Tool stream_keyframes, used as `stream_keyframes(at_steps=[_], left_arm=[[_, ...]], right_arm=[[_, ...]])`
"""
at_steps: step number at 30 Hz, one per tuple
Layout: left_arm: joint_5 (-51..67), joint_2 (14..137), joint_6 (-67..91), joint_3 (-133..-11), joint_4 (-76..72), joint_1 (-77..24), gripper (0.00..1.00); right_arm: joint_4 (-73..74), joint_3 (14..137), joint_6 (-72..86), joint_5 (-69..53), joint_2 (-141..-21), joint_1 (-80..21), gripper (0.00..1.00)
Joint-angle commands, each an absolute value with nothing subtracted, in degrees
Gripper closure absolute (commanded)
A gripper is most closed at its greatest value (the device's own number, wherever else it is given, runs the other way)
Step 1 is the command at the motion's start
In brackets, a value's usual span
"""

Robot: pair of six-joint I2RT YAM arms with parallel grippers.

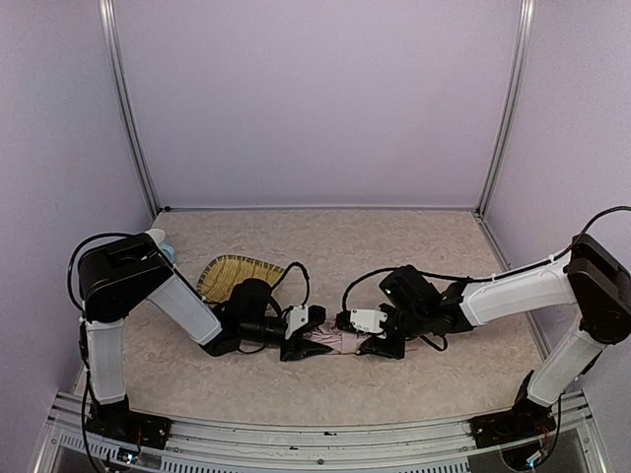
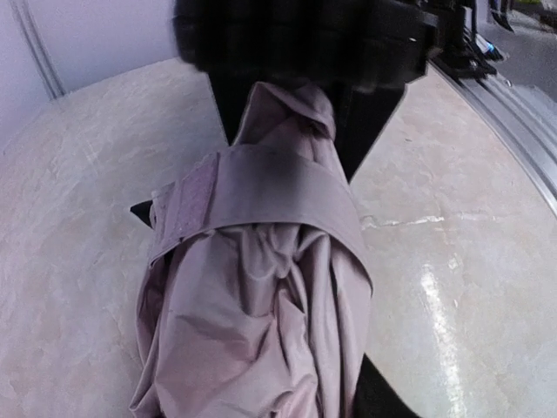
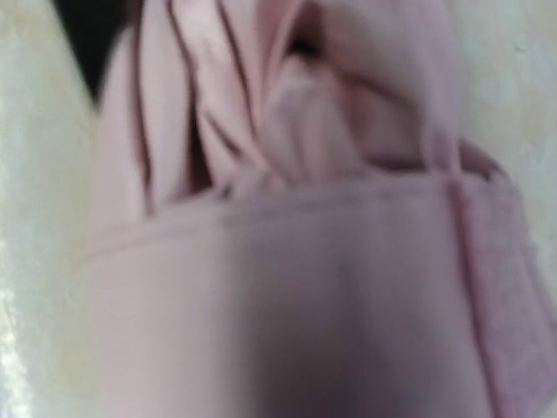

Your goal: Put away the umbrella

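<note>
The folded pale pink umbrella [image 1: 333,341] lies on the speckled table [image 1: 394,246] near its front edge, between the two arms and just right of the woven straw mat [image 1: 229,276]. The left gripper [image 1: 304,335] is open around the umbrella's left end, the bunched fabric and its closure band [image 2: 261,192] filling the gap between its dark fingers [image 2: 142,210]. The right gripper [image 1: 373,340] holds the umbrella's other end, but its blurred wrist view shows only pink fabric.
</note>
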State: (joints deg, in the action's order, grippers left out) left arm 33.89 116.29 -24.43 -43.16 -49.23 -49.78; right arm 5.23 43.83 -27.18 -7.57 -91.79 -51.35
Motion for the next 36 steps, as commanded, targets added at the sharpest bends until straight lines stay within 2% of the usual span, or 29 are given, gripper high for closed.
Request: stream_keyframes(at_steps=[1,3,4,10,20,24,27,28,32,35,36], left_arm=[[37.39,118.35,-20.74,-39.56,-60.69,-48.81,0.26],[37.09,120.10,-20.11,-39.35,-65.72,-48.69,0.08],[37.19,121.18,-19.38,-39.68,-67.82,-48.69,0.02],[39.18,127.68,-16.59,-42.01,-78.81,-48.71,0.01],[44.46,131.29,-16.55,-47.18,-76.61,-47.68,0.03],[46.91,131.19,-16.73,-46.71,-73.72,-47.25,0.34],[48.20,130.56,-19.11,-46.76,-68.33,-46.95,0.39],[48.23,130.45,-19.99,-47.33,-65.69,-46.94,0.44],[47.81,130.34,-23.94,-50.52,-55.62,-46.70,0.79],[48.17,130.08,-24.79,-50.93,-53.29,-46.34,0.98],[48.08,129.95,-25.60,-50.95,-52.34,-46.32,1.00]], right_arm=[[5.12,41.10,-27.11,-9.50,-91.59,-51.71,0.80],[4.41,40.79,-27.68,-9.92,-91.90,-51.72,0.80],[4.11,40.66,-27.81,-10.01,-91.97,-51.76,0.80],[3.28,39.89,-28.08,-10.42,-92.25,-51.69,0.81],[3.48,41.62,-29.12,-10.62,-94.61,-51.68,0.81],[4.27,42.87,-29.44,-10.27,-95.86,-51.50,0.81],[4.05,43.06,-29.53,-10.42,-96.15,-51.22,0.81],[3.97,43.19,-29.53,-10.54,-96.17,-51.16,0.81],[3.63,43.67,-29.32,-10.54,-95.91,-50.96,0.80],[3.60,43.64,-28.89,-10.13,-95.20,-50.68,0.78],[3.47,43.56,-28.77,-10.09,-94.92,-50.61,0.76]])
